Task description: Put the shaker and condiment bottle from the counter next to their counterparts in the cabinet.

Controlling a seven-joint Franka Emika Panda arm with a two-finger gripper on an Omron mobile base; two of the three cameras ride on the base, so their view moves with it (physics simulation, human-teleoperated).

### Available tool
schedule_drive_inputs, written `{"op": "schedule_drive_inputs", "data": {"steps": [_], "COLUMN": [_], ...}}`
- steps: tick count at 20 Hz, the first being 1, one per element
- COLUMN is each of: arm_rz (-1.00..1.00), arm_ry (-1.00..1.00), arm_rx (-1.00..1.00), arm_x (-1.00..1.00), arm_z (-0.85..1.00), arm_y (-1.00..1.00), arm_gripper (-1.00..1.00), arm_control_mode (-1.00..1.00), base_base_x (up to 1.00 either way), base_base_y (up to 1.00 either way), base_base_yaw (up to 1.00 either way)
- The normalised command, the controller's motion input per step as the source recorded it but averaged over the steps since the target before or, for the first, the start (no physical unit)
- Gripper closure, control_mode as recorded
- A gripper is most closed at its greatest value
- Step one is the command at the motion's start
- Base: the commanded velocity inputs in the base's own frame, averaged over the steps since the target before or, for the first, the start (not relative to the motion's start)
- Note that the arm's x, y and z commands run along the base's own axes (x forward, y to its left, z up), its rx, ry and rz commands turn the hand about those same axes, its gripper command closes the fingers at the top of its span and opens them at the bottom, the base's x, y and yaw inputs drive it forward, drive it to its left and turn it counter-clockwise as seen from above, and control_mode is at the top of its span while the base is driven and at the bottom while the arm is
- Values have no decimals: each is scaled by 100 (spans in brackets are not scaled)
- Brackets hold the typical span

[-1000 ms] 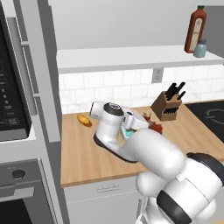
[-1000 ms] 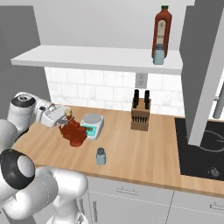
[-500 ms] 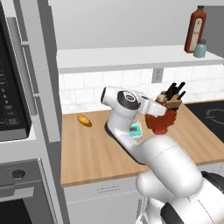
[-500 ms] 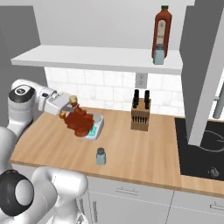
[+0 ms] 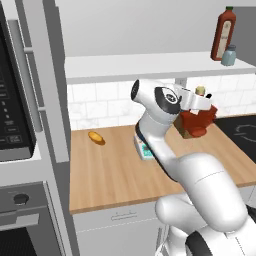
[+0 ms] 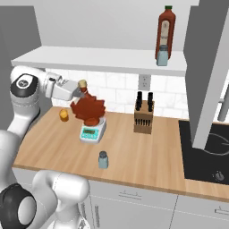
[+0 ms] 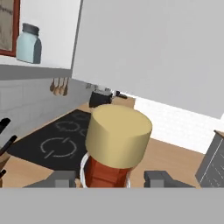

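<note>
Gripper (image 6: 81,95) around upright condiment bottle (image 6: 88,110), stopper up

Sitting on the wood: small green-faced kitchen scale (image 6: 92,130), knife block (image 6: 144,118), orange-yellow food item (image 5: 96,137). Lying at the far right: black cooktop (image 6: 206,150).

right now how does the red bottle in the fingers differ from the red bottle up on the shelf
The condiment bottle is squat, ribbed and dark red with a tan stopper; the tall bottle is slim, smooth and red-brown with a dark green cap. The condiment bottle hangs in the air above the counter, gripped near its neck; the tall bottle stands on the shelf beside a small shaker. Both are reddish and roughly upright.
</note>
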Motion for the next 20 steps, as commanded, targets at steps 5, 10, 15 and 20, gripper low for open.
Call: {"op": "schedule_drive_inputs", "data": {"steps": [5,10,15,20], "arm_rz": [12,11,18,18], "arm_ry": [0,0,0,0], "arm_rx": [-9,-2,0,0], "arm_x": [-43,-10,0,0], "arm_z": [57,64,59,62], "arm_y": [-17,-9,-6,0], "arm_gripper": [100,100,100,100], "arm_control_mode": [-100,-100,-100,-100], "base_base_x": [0,0,0,0], "base_base_y": [0,0,0,0], "base_base_yaw": [0,0,0,0]}}
